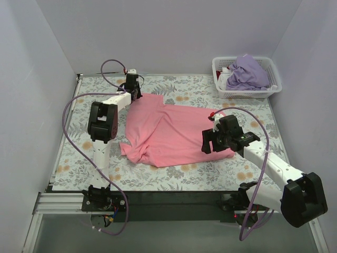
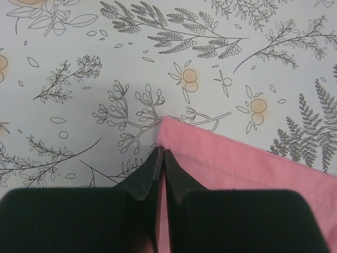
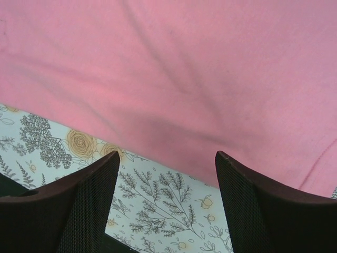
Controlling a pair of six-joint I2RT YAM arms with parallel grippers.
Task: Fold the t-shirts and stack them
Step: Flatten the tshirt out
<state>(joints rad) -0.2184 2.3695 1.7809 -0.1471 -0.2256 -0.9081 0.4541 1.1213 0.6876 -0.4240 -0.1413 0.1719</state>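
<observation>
TOP VIEW
Pink shirt (image 1: 174, 132): spread flat on the middle of the tablecloth (image 1: 174, 176), wrinkled, its near left part bunched.
Lavender shirt (image 1: 247, 71): heaped in the basket (image 1: 220, 92), over some white cloth.
Basket: white lattice, on the far right corner of the table, just beyond the pink shirt.
Left gripper (image 1: 134, 94): at the pink shirt's far left corner, down at the cloth.
Right gripper (image 1: 206, 143): over the pink shirt's near right edge.

LEFT WRIST VIEW
Left gripper (image 2: 161, 158): fingers pressed together, tips meeting just beside the corner of the pink shirt (image 2: 253, 163); a thin strip of pink shows between them lower down, so they are clamped on the cloth's edge.
Pink shirt: stitched hem runs from the corner off to the right.
Tablecloth (image 2: 105, 63): pale, printed with grey sprigs and orange blossoms, fills the rest of the view.

RIGHT WRIST VIEW
Right gripper (image 3: 167, 158): fingers (image 3: 79, 205) wide apart, nothing between them.
Pink shirt (image 3: 184, 68): fills the upper part of the view, softly creased; its edge crosses between the fingertips.
Tablecloth (image 3: 158, 211): shows below that edge.
Contact with cloth: none.
</observation>
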